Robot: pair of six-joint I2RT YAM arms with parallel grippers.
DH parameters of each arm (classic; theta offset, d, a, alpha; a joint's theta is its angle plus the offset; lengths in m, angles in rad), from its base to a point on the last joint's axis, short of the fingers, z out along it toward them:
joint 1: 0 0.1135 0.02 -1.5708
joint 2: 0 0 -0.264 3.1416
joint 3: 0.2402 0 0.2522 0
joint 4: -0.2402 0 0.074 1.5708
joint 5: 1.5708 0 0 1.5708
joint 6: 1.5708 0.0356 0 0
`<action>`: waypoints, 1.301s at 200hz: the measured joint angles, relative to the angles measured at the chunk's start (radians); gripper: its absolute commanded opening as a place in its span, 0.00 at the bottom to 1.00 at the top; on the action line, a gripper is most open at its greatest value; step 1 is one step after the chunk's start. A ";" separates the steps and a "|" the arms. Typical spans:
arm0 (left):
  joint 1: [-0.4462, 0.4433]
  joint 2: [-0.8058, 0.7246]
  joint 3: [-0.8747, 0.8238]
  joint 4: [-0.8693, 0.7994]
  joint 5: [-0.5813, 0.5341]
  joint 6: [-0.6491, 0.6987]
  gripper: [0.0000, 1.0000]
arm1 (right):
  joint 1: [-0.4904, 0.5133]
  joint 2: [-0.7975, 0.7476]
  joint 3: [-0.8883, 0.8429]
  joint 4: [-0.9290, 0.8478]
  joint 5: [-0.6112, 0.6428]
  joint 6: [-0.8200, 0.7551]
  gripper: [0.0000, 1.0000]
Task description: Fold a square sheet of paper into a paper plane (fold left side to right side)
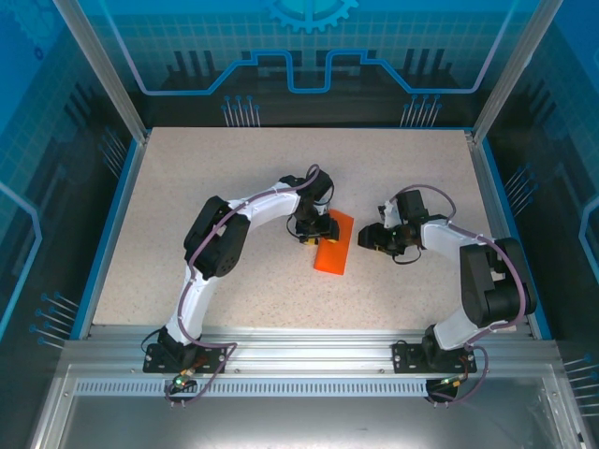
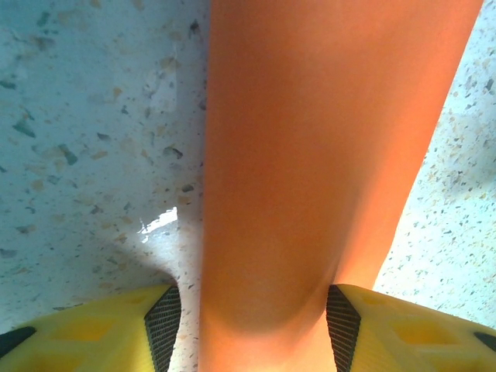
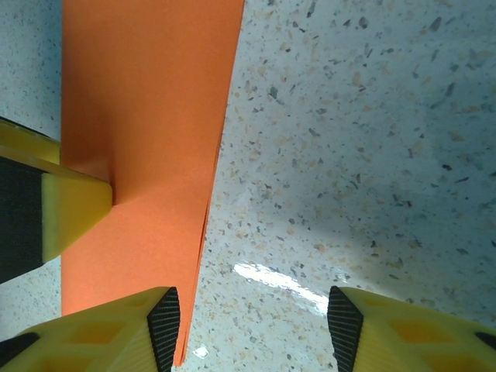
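I have the square sheet of paper (image 1: 334, 251) lying flat on the tabletop (image 1: 187, 178), folded down to a narrow orange strip. It sits about midway between the left and right edges, a little closer to the near edge than the far one, with its long axis running roughly near to far at a slight tilt.

My left gripper (image 1: 316, 232) is down at the strip's left edge. Through its wrist camera, the left gripper (image 2: 253, 322) stands partly open and straddles the paper (image 2: 310, 155), which fills almost the whole gap. The right pad touches the paper's edge and a sliver of tabletop shows beside the left pad. I cannot tell whether the pads are actually squeezing it.

My right gripper (image 1: 368, 238) is just beside the strip's right edge. On its own camera the right gripper (image 3: 253, 325) is partly open over bare tabletop, with its left finger (image 3: 124, 329) overlapping the paper (image 3: 139, 101). The tip of a left gripper finger (image 3: 74, 205) rests against the paper there.
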 measured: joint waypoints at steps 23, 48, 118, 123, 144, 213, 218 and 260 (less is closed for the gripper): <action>0.000 0.002 0.003 -0.003 0.000 0.000 0.58 | 0.000 0.000 -0.005 0.011 -0.005 0.007 0.56; 0.000 0.003 0.004 -0.004 0.000 0.000 0.58 | 0.000 0.000 -0.008 0.014 -0.012 0.011 0.56; 0.000 0.006 0.010 -0.010 0.000 0.000 0.58 | 0.000 0.000 -0.008 0.023 -0.026 0.019 0.56; 0.000 0.006 0.010 -0.010 0.000 0.000 0.58 | 0.000 0.000 -0.008 0.023 -0.026 0.019 0.55; 0.000 0.006 0.010 -0.010 0.000 0.000 0.58 | 0.001 0.000 -0.008 0.023 -0.026 0.019 0.54; 0.000 0.006 0.010 -0.010 0.000 0.000 0.58 | 0.021 0.044 -0.012 0.118 -0.093 0.093 0.22; 0.000 0.006 0.010 -0.010 0.000 0.000 0.58 | 0.024 0.053 -0.014 0.133 -0.102 0.103 0.21; -0.001 0.008 0.014 -0.014 -0.002 0.000 0.58 | 0.050 0.143 -0.014 0.230 -0.139 0.174 0.14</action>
